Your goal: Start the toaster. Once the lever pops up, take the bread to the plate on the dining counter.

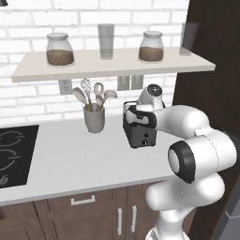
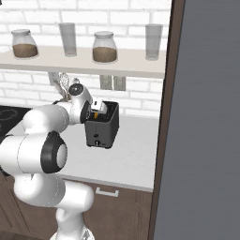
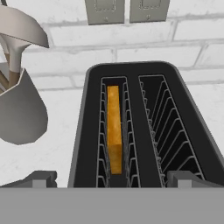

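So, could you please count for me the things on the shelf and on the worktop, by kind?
Jars with brown contents: 2
Tall glasses: 2
Utensil cup: 1
Toaster: 1
Bread slice, in the toaster's left slot: 1
Total: 7

Open white worktop (image 1: 70,159) left & front of the small dark grey-black two-slot toaster (image 1: 140,133): plenty of room to come in from there. Grey utensil cup (image 1: 94,119) w/ spoons and whisk stands near toaster's left side, handles sticking up (tight on that side). Long pale wall shelf (image 1: 112,65) overhead w/ jars and glasses caps approach from above. Tall dark brown cabinet side (image 2: 164,117) to toaster's right, open worktop between. White brick wall (image 3: 197,39) w/ grey outlet plates (image 3: 127,9) just behind. Left slot taken up by thin golden-brown bread slice (image 3: 114,129), sunk low btwn wire guides; right slot (image 3: 168,127) free.
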You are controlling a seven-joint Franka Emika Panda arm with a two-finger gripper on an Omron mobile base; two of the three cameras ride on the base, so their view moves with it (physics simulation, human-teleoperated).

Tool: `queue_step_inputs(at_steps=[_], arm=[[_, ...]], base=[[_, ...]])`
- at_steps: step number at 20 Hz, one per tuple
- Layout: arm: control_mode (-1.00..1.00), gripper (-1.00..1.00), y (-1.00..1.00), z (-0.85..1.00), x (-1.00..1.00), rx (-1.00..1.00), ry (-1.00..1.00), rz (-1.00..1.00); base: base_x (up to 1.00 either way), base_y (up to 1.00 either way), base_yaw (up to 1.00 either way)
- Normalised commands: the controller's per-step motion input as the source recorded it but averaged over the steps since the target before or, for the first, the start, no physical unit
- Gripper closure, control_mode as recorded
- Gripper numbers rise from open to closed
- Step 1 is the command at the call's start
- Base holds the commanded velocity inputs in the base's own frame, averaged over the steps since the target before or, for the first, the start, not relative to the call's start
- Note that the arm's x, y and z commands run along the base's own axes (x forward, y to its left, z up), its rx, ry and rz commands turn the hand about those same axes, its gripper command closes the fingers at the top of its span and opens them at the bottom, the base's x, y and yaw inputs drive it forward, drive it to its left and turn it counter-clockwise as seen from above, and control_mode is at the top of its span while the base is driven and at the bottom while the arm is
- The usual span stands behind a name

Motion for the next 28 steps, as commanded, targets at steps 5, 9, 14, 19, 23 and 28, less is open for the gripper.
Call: queue_step_inputs(at_steps=[5,9,14,19,23,28], arm=[[-1.00,-1.00,0.00,0.00,0.00,0.00,0.00,0.00],[-1.00,-1.00,0.00,0.00,0.00,0.00,0.00,0.00],[-1.00,-1.00,0.00,0.00,0.00,0.00,0.00,0.00],[-1.00,-1.00,0.00,0.00,0.00,0.00,0.00,0.00],[-1.00,-1.00,0.00,0.00,0.00,0.00,0.00,0.00],[-1.00,-1.00,0.00,0.00,0.00,0.00,0.00,0.00]], base=[[0.00,0.00,0.00],[0.00,0.00,0.00],[0.00,0.00,0.00],[0.00,0.00,0.00],[0.00,0.00,0.00],[0.00,0.00,0.00]])
